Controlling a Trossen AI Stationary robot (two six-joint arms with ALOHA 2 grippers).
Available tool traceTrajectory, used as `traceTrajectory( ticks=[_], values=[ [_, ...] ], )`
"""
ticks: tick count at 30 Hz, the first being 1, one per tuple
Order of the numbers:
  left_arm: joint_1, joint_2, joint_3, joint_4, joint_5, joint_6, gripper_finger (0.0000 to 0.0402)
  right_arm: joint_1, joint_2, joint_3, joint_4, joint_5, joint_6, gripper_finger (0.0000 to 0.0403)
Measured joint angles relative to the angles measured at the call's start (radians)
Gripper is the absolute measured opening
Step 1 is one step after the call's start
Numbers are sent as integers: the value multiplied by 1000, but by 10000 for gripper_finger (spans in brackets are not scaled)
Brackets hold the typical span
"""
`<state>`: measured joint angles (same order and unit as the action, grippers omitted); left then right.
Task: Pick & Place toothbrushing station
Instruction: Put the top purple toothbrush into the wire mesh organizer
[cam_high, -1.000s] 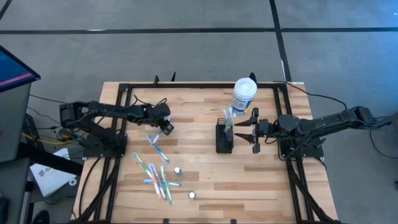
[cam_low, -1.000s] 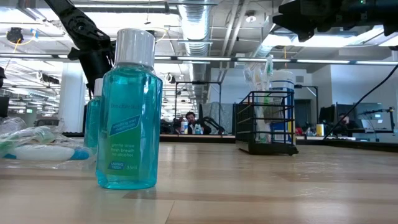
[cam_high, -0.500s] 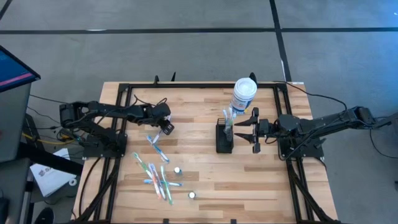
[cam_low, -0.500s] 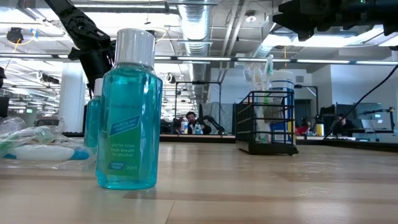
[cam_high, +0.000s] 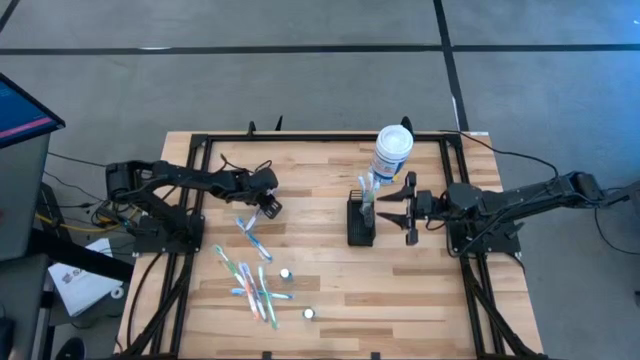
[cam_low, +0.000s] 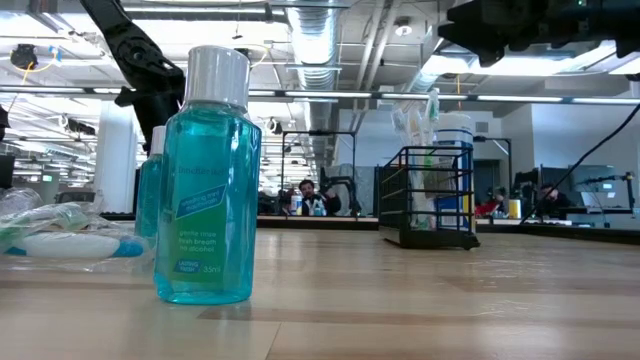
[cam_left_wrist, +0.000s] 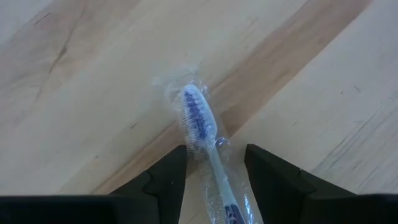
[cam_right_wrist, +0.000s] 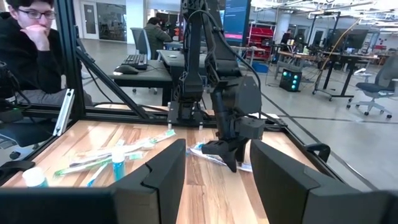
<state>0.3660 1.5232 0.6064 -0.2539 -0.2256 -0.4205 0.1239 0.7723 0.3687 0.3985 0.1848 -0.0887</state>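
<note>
Slightly lower over the table's left half than a second ago, the left gripper (cam_high: 268, 206) is hanging over a wrapped toothbrush (cam_left_wrist: 200, 119), fingers spread on either side of it, not yet pinching. The right gripper (cam_high: 392, 208) is waiting spread and empty just right of the black caddy (cam_high: 360, 224), mid-table beside the white canister (cam_high: 391, 152).

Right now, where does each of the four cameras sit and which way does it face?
High: overhead, straight down; both arms, small black slotted caddy.
Low: table height, level across; tall teal mouthwash bottle near, arms overhead.
Left wrist: faces the wood table; own fingers astride a clear-wrapped toothbrush.
Right wrist: faces across the table; own fingers.
Shared: the high view shows that toothbrush too.
</note>
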Motion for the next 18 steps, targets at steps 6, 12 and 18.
traceTrajectory(
  ticks=[6,12,18],
  values=[
    [0,-4,0,9,9,-2,99,-4,0,0,0,0,1,170],
    [1,-3,0,15,14,-3,20,-4,0,0,0,0,1,170],
    [1,-3,-1,26,14,0,8,-4,0,0,0,0,2,170]
  ],
)
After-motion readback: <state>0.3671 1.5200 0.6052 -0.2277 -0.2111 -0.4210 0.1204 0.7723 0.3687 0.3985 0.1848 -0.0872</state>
